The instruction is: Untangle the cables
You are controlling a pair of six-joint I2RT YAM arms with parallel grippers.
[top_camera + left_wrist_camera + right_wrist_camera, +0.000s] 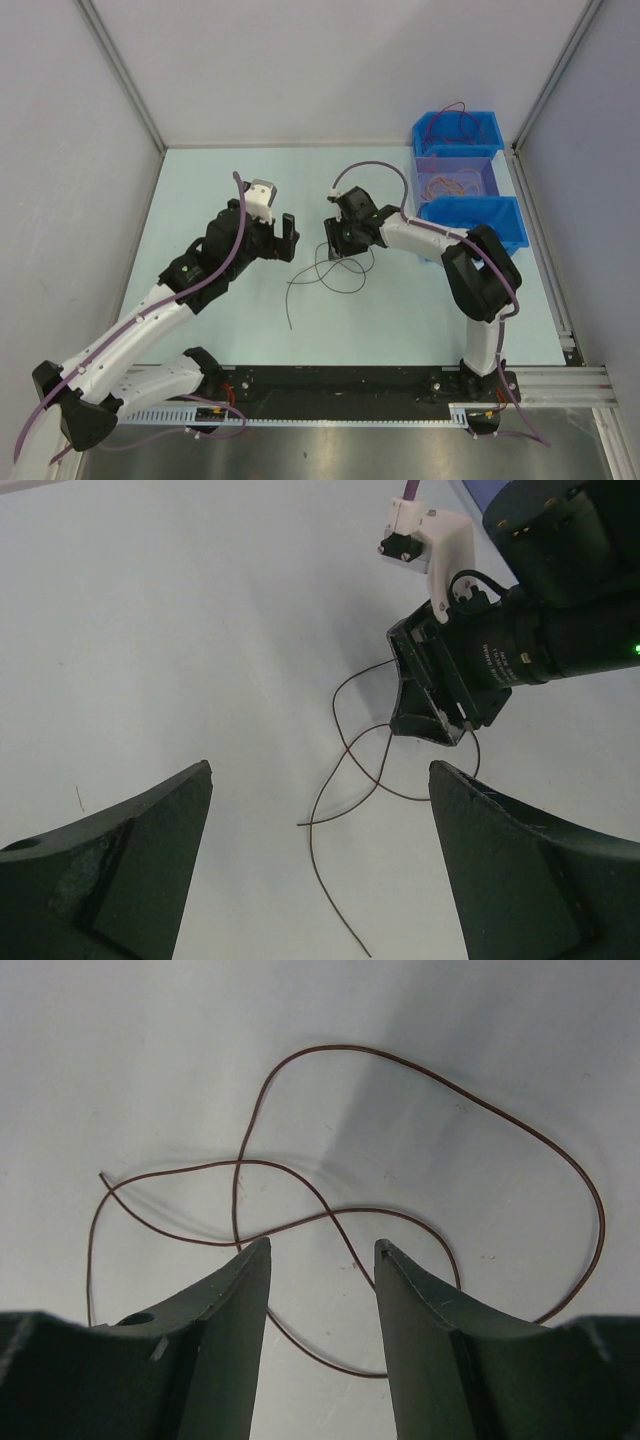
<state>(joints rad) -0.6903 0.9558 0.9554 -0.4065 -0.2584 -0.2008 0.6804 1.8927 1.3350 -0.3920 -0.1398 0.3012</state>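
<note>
While the left end effector [320, 780] hangs over the pale worktop [200, 190] with its jaws spread wide and nothing in them, a thin dark red cable [237, 1164] lies in loose, crossing loops on the worktop just to its right. The right end effector [322, 1250] is low over those loops, jaws apart, with a strand running across the gap but not clamped. Farther right, at the worktop's edge, stands a row of bins [490, 225], with orange cables [445, 185] coiled in the middle one.
</note>
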